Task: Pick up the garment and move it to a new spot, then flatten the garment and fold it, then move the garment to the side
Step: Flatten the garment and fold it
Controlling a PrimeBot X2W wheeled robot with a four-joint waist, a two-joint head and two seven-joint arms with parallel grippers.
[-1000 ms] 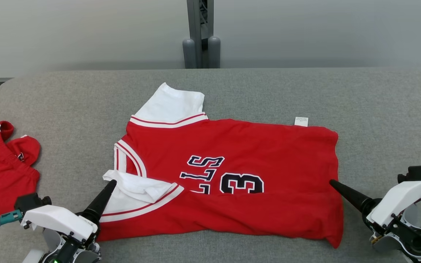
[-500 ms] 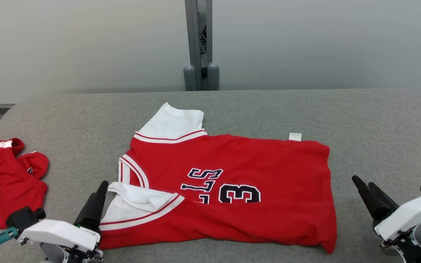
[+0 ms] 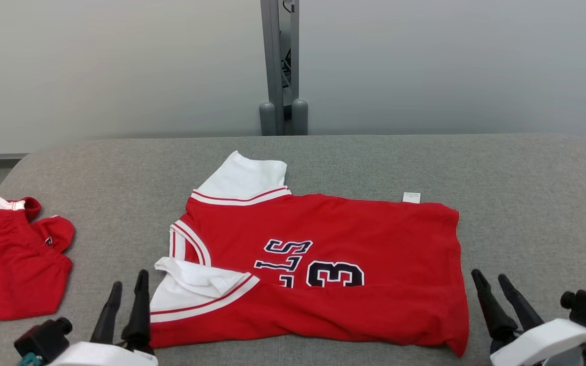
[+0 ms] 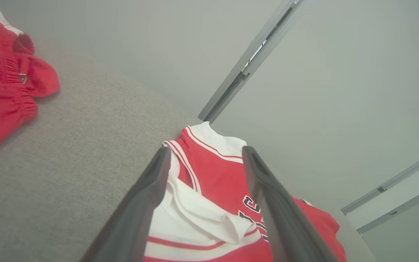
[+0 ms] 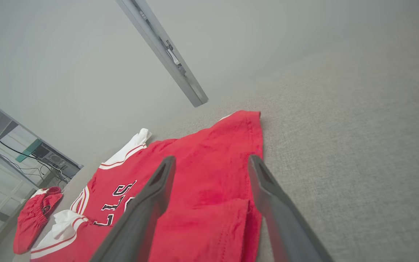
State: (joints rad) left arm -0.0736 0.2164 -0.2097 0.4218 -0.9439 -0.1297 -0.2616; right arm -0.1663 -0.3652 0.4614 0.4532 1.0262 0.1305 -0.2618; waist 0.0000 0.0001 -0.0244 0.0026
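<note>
The garment [image 3: 323, 254] is a red jersey with white sleeves and dark lettering. It lies folded lengthwise on the grey padded table [image 3: 527, 178], neck to the left; it also shows in the wrist views [image 4: 213, 174] [image 5: 202, 171]. My left gripper [image 3: 129, 282] stands open at the lower left, just off the near white sleeve, with nothing between its fingers. My right gripper [image 3: 489, 278] stands open at the lower right, a little right of the jersey's hem, also empty. In each wrist view the two dark fingers [image 4: 147, 196] [image 5: 151, 196] spread apart above the cloth.
Red shorts [image 3: 13, 259] with a white waistband lie crumpled at the table's left edge, also in the left wrist view [image 4: 2, 87]. A grey post [image 3: 282, 66] rises behind the table's far edge. Bare grey surface stretches right of the jersey.
Both grippers have risen a little beside the jersey and now point forward, nearly level, apart from the cloth. The head camera has tilted up, shifting the whole picture down.
</note>
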